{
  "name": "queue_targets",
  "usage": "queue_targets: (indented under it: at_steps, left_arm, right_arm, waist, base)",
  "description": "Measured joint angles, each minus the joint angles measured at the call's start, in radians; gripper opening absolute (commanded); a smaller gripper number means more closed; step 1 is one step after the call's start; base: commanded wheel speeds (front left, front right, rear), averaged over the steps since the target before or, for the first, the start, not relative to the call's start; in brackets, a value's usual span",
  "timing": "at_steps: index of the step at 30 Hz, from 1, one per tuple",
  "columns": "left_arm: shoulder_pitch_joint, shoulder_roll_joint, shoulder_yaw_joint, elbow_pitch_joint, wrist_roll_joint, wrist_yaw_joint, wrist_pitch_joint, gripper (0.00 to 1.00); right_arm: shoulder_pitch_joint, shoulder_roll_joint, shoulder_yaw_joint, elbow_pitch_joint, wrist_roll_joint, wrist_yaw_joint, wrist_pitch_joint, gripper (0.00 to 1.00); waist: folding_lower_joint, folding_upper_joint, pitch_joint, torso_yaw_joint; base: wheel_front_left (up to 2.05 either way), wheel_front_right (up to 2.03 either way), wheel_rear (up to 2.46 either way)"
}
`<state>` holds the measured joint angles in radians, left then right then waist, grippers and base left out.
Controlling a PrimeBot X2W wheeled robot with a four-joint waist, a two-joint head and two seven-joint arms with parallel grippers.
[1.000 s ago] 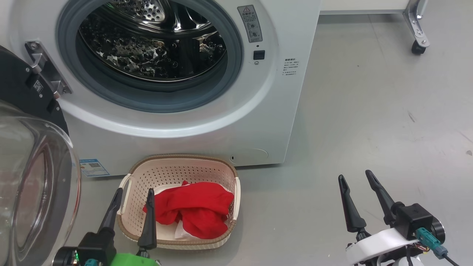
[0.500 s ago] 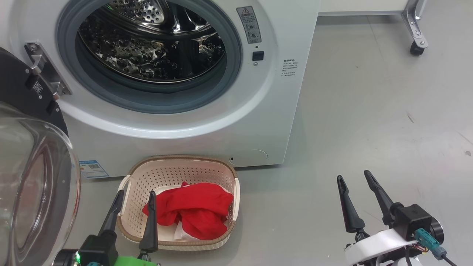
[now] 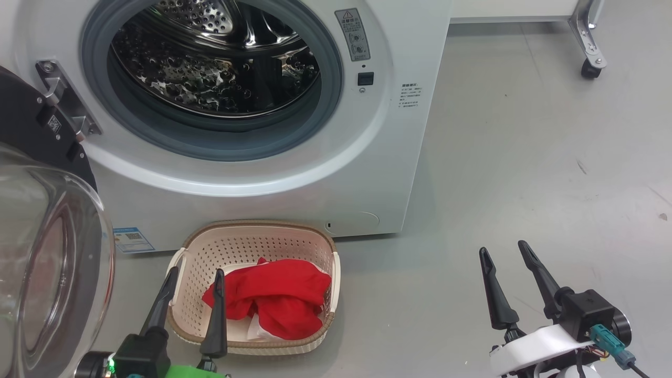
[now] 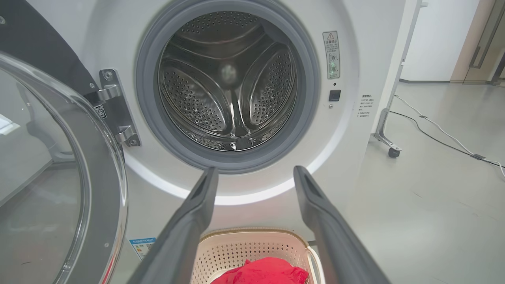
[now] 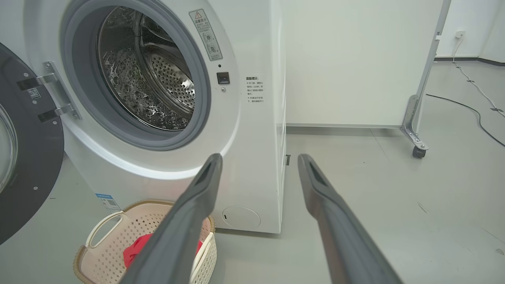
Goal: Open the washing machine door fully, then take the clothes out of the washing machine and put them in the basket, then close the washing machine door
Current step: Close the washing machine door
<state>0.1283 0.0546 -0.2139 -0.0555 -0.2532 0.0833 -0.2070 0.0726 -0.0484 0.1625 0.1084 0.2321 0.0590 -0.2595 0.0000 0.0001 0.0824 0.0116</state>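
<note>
The big white front-loading washing machine (image 3: pixel 294 173) stood on the grey floor (image 3: pixel 525 157). Its large round door (image 3: pixel 21 121), glossy black in the rim with a bulging clear glass bowl (image 3: pixel 52 252) at the centre, hung wide open on a metal hinge (image 3: pixel 65 97) at the left edge of the machine's front. Inside the grey rubber seal (image 3: pixel 220 144), the shiny wall and paddles of the perforated steel drum (image 3: pixel 210 79) lay in plain view. The small cream plastic basket (image 3: pixel 252 244), rounded rectangular with perforated sides, a brown rim and loop handles, sat on the floor just in front of the machine's bottom edge, below the drum opening. The bright red clothes (image 3: pixel 273 302), showing a little white trim, lay bunched inside it toward its near edge and right side. The left gripper (image 3: pixel 196 271) hovered at the basket's near left corner, its two long dark fingers spread wide with nothing between them. In the head view one finger crossed the left loop handle and the other crossed the left end of the red fabric; whether it touched could not be told. The right gripper (image 3: pixel 502 248) hung over the floor well to the right of the basket and apart from the machine, its fingers also spread wide and holding nothing. A small blue label sticker (image 3: pixel 128 239) sat at the lower left corner of the machine's front, and a wheeled metal frame leg (image 3: pixel 590 42) stood on the floor beyond the machine's right side.
</note>
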Motion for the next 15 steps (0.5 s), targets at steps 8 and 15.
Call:
queue_targets:
  at_steps: [8,15]
  left_arm:
    - [0.003,0.001,-0.006,-0.019,0.003,0.001,0.012,1.0]
    - [0.012,0.002,-0.013,-0.029,0.004,0.001,0.021,1.0]
  right_arm:
    - [0.002,0.0,0.0,-0.004,0.0,0.0,0.0,1.0]
    - [0.003,0.001,0.002,-0.005,0.0,0.0,0.0,1.0]
  waist:
    - [0.0,0.0,-0.001,-0.001]
    - [0.0,0.0,-0.001,-0.001]
  base:
    - [-0.72,0.72,0.0]
    - [-1.02,1.02,0.0]
